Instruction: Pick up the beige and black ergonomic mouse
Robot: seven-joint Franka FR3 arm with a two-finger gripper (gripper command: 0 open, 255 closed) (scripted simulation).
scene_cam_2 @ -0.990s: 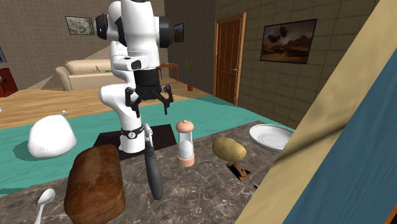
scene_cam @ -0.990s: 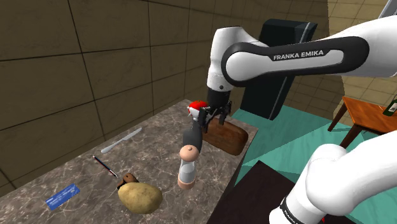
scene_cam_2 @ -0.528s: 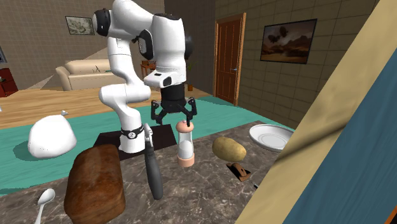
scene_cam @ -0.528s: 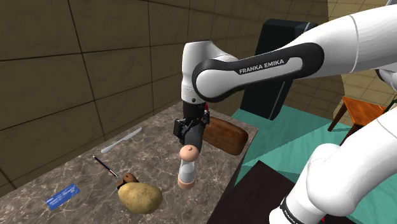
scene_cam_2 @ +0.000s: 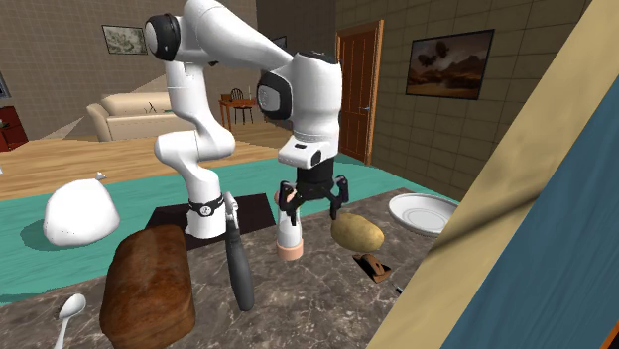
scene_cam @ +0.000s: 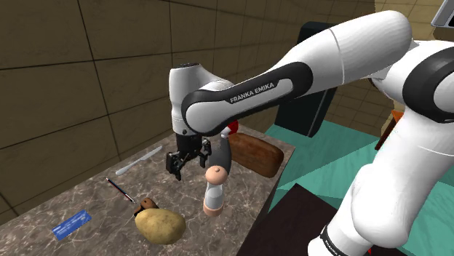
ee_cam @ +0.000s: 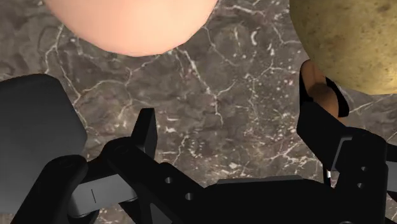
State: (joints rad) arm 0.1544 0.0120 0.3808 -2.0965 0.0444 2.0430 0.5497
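Note:
The mouse [scene_cam: 148,204] is a small tan and black lump on the marble counter, touching the potato [scene_cam: 159,225]. In the second exterior view the mouse [scene_cam_2: 374,266] lies in front of the potato [scene_cam_2: 357,232]. My black gripper [scene_cam: 185,158] hangs open above the counter, beside the pink-topped grinder [scene_cam: 213,190] and short of the mouse. From the second exterior view the gripper [scene_cam_2: 312,198] hovers between grinder [scene_cam_2: 289,233] and potato. In the wrist view the gripper [ee_cam: 232,127] holds nothing; the mouse [ee_cam: 321,92] peeks out just past one fingertip [ee_cam: 318,121], under the potato [ee_cam: 350,38].
A brown loaf [scene_cam: 255,153] lies at the counter's far end, with a dark upright handle [scene_cam_2: 238,263] near it. A knife [scene_cam: 138,161], a pen [scene_cam: 120,190] and a blue card [scene_cam: 71,225] lie along the wall side. A white plate [scene_cam_2: 422,212] sits beyond the potato.
The arm has swung from above the loaf toward the shoulder view's left, past the grinder and lower over the counter. The fingers stay open and hold nothing.

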